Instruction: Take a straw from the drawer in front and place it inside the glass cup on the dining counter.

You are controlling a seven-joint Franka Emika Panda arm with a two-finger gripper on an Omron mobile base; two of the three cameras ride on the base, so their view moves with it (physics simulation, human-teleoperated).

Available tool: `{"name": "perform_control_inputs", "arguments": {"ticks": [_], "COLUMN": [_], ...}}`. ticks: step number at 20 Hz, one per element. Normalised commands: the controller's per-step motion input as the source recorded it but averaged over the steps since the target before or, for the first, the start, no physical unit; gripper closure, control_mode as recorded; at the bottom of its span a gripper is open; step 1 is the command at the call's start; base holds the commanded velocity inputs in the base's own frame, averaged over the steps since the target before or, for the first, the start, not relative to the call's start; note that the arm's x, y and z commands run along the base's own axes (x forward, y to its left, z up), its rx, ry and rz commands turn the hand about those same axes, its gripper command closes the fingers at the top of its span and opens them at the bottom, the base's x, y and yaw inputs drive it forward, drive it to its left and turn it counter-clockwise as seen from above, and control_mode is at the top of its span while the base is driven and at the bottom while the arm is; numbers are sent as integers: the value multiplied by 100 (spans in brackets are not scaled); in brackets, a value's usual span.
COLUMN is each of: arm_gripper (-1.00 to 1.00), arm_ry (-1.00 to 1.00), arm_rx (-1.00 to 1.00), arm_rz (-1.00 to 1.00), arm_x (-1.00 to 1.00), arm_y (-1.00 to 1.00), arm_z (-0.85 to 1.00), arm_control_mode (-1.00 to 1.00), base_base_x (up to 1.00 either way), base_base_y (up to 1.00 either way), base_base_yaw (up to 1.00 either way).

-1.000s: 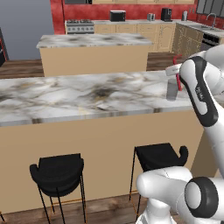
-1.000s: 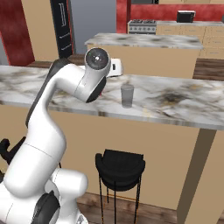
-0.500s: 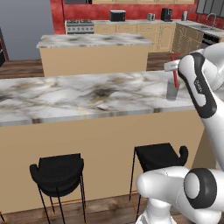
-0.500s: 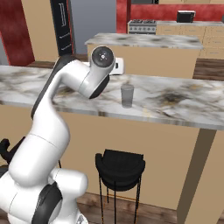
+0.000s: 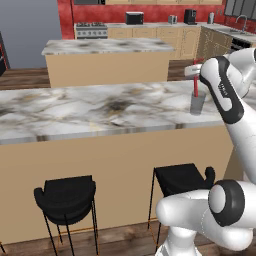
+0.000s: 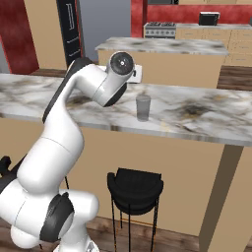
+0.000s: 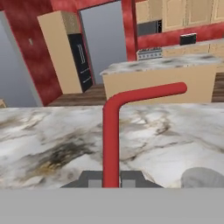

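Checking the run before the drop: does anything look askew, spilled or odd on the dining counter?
Nothing is spilled or damaged. The glass cup stands upright on the dining counter. The straw, bent at its far end, is clamped in the gripper and is not yet inside the cup.

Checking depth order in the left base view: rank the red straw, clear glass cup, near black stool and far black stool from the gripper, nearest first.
1. Red straw, clamped in the gripper.
2. Clear glass cup, just below on the marble counter.
3. Black stool, under the counter.
4. Black stool, far left.
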Motion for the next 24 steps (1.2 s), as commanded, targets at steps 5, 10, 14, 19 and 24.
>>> {"name": "perform_control_inputs", "arguments": {"ticks": [5, 10, 14, 19, 24], "arm_gripper": [100, 100, 100, 100, 100], "arm_ry": [0, 0, 0, 0, 1], "arm_rx": [3, 0, 0, 1, 2], "arm_rz": [-2, -1, -2, -2, -1], "arm_x": [22, 11, 18, 20, 6], "arm_y": [0, 0, -1, -6, -8], "arm_z": [1, 0, 4, 6, 4], "arm_control_mode": [-100, -100, -100, -100, -100], "base_base_x": [0, 0, 0, 0, 0], "base_base_y": [0, 0, 0, 0, 0], "base_base_yaw": [0, 0, 0, 0, 0]}}
